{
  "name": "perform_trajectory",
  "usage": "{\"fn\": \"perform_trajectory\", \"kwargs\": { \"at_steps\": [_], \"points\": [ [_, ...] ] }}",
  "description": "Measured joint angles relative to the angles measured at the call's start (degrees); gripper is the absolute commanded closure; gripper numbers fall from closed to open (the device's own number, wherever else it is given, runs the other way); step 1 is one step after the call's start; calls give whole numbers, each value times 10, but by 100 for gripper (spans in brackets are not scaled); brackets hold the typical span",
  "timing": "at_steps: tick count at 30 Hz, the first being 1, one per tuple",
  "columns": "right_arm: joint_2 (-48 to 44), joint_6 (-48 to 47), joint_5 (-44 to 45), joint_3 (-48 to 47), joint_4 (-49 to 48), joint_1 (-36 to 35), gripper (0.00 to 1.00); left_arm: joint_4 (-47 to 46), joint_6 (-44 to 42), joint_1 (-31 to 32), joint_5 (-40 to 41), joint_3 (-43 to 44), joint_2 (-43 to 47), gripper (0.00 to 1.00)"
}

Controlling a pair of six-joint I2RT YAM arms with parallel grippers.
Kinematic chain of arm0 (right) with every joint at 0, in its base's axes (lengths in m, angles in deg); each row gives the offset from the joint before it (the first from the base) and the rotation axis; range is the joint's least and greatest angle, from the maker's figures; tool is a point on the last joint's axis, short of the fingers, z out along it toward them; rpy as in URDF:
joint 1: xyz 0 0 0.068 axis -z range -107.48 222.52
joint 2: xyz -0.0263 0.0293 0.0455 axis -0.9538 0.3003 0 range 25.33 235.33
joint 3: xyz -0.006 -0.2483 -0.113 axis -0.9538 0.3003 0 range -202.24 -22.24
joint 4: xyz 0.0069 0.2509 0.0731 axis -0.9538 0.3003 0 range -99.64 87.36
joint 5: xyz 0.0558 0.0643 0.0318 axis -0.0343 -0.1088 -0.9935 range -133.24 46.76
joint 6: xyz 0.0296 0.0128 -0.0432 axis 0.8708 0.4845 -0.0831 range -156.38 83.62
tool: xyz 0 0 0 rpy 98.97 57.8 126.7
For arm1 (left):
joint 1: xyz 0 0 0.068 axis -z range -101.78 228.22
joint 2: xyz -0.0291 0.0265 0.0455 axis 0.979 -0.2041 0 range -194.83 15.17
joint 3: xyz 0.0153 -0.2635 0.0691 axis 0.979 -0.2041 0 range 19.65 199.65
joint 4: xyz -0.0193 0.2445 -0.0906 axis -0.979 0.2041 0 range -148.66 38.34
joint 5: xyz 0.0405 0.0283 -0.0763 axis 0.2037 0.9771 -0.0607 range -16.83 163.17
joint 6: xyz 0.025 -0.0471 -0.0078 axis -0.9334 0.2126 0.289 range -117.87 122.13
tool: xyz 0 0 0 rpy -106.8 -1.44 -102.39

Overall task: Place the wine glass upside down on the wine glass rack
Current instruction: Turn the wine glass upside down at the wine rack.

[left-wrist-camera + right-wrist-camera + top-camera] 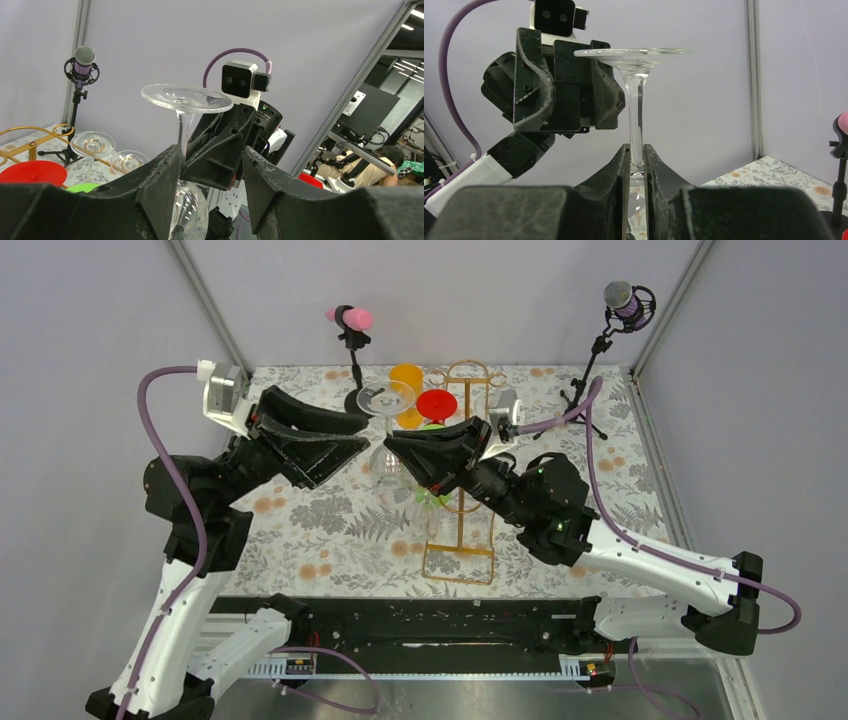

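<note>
My right jaws are pressed onto the wine glass [637, 100]. They pinch its thin stem low down, near the bowl. One right finger [616, 172] sits on each side of the stem. The glass is upside down. Its flat round foot is on top and its bowl hangs below. In my right wrist view the stem stands straight up.

My left jaws are spread apart. The stem runs right by one left finger [160, 180]. It is very close or touching, and I cannot tell which. The other left finger is well away from the stem. So only my right jaws hold the glass.

The wine glass rack [459, 528] is the tall gold wire stand on the flowery bench [330, 525]. The wine glass is just to the left of the rack and is not on it yet. My left jaws come at the glass from the side away from the rack. My right arm [540, 495] reaches across the front of the rack to get to it.

An orange cup [405, 377] and a red round thing [437, 403] sit just left of the rack's top. Two clear glasses [92, 143] are foot up beside the rack's gold wire. A pink microphone [350, 317] stands behind the rack to its left. A purple microphone [625, 300] stands behind the rack to its right.
</note>
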Motion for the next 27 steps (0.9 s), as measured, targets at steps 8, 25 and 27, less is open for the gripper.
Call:
{"fn": "perform_trajectory", "kwargs": {
  "at_steps": [8,25,27],
  "points": [
    [17,13,-14,-19,21,0,100,14,-21,12,-13,7,-15,51],
    [37,43,-80,-41,51,1,100,30,-57,25,-14,7,-28,100],
    [37,45,-80,-41,51,1,91,30,-59,25,-14,6,-27,100]
  ]
}}
